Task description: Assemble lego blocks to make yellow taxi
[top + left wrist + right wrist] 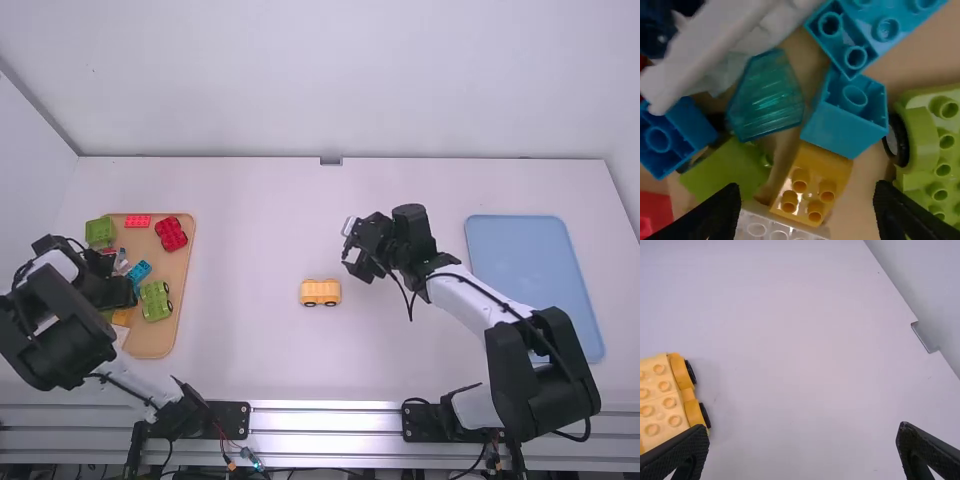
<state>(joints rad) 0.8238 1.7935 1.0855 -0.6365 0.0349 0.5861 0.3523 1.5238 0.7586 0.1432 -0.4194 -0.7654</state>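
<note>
Yellow four-stud plastic block (825, 167) sits below released left gripper (805, 212): centre, descend straight, clench squarely; right gripper (802, 452) also released.

A blue tray (522, 262) lies near the desk's (250, 360) right edge, and red blocks (171, 234), green blocks (155, 301) and blue blocks (846, 116) sit near its left edge

Yellow block (822, 163) with 4 studs, beside a blue block (842, 127), translucent teal piece (767, 100), green wheeled block (922, 145)
</note>
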